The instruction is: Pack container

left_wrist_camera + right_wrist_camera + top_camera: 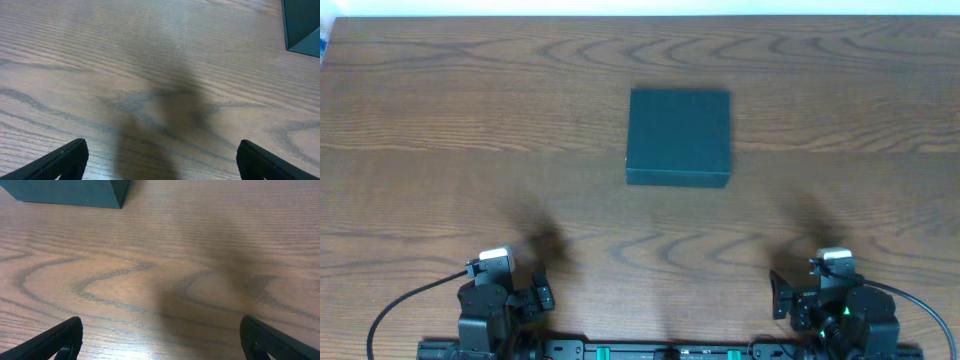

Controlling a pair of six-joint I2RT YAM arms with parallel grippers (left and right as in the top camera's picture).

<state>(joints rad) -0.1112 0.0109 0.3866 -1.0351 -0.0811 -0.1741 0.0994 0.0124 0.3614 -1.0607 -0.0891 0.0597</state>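
The container [679, 136], a dark teal square box with its lid shut, sits on the wooden table a little past the middle. A corner of it shows at the top right of the left wrist view [303, 22] and at the top left of the right wrist view [67, 191]. My left gripper [161, 159] is open and empty over bare wood near the front left. My right gripper [161, 339] is open and empty over bare wood near the front right. Both arms [500, 290] [830, 295] rest at the front edge, well short of the box. No snack packets are in view.
The wooden table [440, 150] stretches wide on both sides of the box. Black cables [405, 305] run from the arm bases at the front edge.
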